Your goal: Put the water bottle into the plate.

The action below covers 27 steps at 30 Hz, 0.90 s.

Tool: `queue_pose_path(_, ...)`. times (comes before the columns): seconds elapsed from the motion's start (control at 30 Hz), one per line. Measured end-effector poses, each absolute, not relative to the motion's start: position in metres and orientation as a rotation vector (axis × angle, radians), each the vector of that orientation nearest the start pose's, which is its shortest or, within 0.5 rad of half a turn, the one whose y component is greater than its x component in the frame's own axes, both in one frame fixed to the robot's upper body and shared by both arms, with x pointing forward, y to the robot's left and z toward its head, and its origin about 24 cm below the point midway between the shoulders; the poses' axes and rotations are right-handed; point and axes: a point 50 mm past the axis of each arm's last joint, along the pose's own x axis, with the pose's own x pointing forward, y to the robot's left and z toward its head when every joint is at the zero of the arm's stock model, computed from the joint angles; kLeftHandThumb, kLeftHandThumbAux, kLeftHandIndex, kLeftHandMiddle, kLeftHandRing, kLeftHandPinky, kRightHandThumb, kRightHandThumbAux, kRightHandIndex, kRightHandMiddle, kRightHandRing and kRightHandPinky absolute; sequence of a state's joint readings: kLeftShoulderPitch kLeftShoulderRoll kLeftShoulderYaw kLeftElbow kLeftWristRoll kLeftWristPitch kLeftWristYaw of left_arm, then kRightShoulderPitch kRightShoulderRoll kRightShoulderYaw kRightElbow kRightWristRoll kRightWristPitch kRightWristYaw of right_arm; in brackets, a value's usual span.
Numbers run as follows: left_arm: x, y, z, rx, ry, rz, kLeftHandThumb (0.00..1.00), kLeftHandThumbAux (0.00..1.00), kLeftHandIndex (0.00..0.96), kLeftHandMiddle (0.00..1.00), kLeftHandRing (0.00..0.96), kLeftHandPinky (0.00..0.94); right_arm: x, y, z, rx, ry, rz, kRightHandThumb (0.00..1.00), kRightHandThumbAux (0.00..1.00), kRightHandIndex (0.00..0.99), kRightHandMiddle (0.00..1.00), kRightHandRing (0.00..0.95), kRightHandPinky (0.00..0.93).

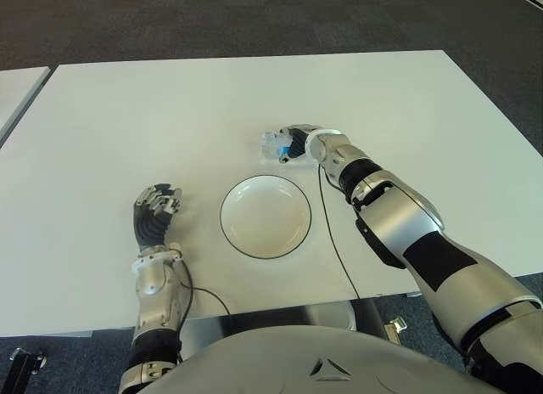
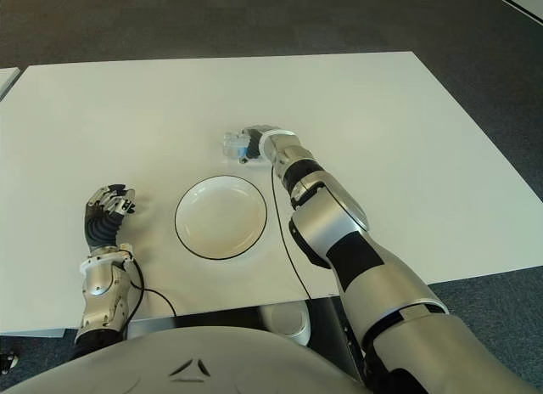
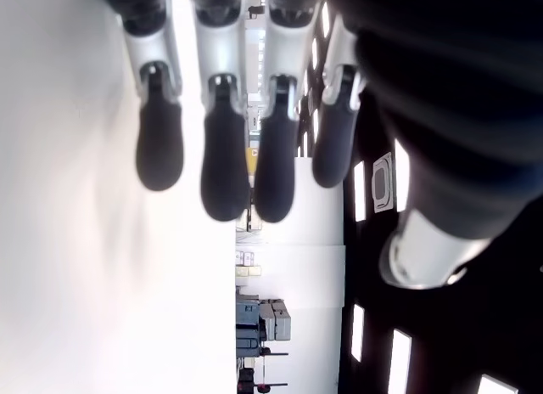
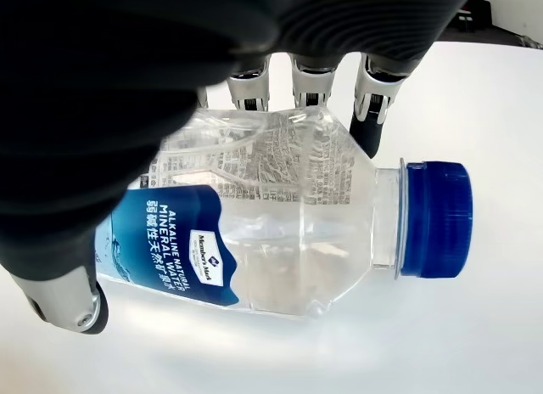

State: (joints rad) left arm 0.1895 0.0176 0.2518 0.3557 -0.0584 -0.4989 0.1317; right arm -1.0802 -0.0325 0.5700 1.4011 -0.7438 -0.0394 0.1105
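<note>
Right hand (image 1: 295, 144) wraps the bottle (image 4: 280, 233) lying on its side on the table (image 1: 170, 114) just beyond the plate (image 1: 265, 216), grasped for transfer; left hand (image 1: 156, 211) idle left of plate, fingers relaxed, empty.

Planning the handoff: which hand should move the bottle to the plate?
The right hand: its fingers already wrap the bottle just beyond the plate. The left hand is empty, across the plate.

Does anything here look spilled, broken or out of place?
Nothing spilled or broken. The water bottle lies on its side on the table, cap on, the right hand closed around it beyond the empty plate. The left hand shows left of the plate.
</note>
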Motion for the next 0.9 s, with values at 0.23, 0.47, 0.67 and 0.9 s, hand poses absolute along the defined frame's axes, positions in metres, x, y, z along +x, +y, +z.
queue_pose_path(0.23, 0.1776, 0.2326, -0.0275, 0.038, 0.026, 0.449, 0.835, 0.678, 0.398, 0.515, 0.627, 0.61, 0.3834, -0.0624, 0.0578, -1.425, 0.204, 0.611, 0.417, 0.608, 0.038, 0.041, 0.055, 0.136)
queue_pose_path(0.47, 0.1776, 0.2327, -0.0274, 0.043, 0.031, 0.446, 0.835, 0.679, 0.395, 0.533, 0.648, 0.628, 0.3836, -0.0604, 0.0588, -1.393, 0.194, 0.596, 0.387, 0.601, 0.073, 0.069, 0.087, 0.18)
queue_pose_path(0.67, 0.1777, 0.233, -0.0275, 0.044, 0.033, 0.444, 0.835, 0.679, 0.393, 0.537, 0.653, 0.635, 0.3845, -0.0603, 0.0606, -1.354, 0.183, 0.571, 0.368, 0.615, 0.115, 0.097, 0.111, 0.195)
queue_pose_path(0.9, 0.1778, 0.2333, -0.0273, 0.043, 0.034, 0.442, 0.836, 0.679, 0.394, 0.542, 0.662, 0.642, 0.3859, -0.059, 0.0643, -1.301, 0.158, 0.539, 0.403, 0.65, 0.289, 0.16, 0.149, 0.235)
